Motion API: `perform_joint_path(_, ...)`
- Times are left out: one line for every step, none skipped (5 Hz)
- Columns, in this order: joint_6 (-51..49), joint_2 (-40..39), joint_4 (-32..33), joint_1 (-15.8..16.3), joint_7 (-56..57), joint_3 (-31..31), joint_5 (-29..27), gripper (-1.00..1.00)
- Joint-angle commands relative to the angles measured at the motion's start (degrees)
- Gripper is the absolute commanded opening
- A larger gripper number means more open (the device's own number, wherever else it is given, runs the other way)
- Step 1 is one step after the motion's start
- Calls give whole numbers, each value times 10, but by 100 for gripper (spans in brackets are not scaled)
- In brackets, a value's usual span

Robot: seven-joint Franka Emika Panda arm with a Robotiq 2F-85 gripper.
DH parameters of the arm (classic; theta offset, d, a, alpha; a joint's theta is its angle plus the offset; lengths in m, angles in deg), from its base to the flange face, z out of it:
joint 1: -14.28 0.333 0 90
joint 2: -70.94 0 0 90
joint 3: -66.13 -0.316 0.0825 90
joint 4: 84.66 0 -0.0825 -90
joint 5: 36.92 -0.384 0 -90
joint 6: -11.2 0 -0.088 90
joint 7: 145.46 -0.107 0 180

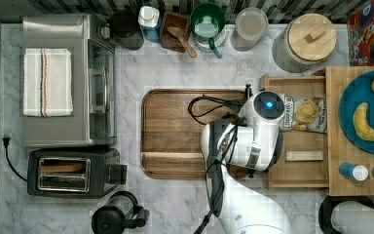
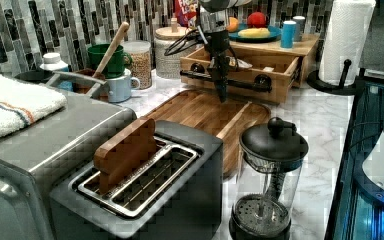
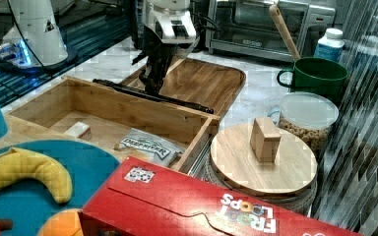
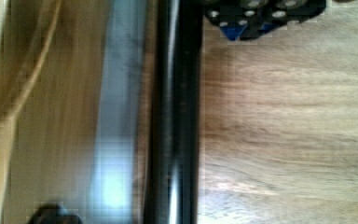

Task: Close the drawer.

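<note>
Reaching straight down, the arm sets its closed jaws [image 2: 222,92] against the open drawer's [image 3: 128,110] handle [image 3: 152,96].

arm bent over, gripper [image 2: 220,85] pointing straight down

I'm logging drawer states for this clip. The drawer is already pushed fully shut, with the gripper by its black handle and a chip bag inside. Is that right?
Not quite. The drawer is pulled out and open, as the right view shows: its inside is exposed, with the chip bag lying in it. The rest holds: the gripper is down by the black handle.
</note>
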Motion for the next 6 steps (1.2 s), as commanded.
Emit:
perform_joint_path(82,-13,-88,-62,154,26,-43,-100)
perform_joint_path(68,-21,-107,-76,168,49,-29,-100)
perform_joint_path(68,-39,-131,-95,202,65,-49,-100)
perform_joint_path(64,-69,-167,-130,267,62,-80,-100)
perform_joint_path(42,-107,-229,-156,319,72,-81,-100)
perform_joint_path(35,-130,-275,-175,366,84,-73,-100)
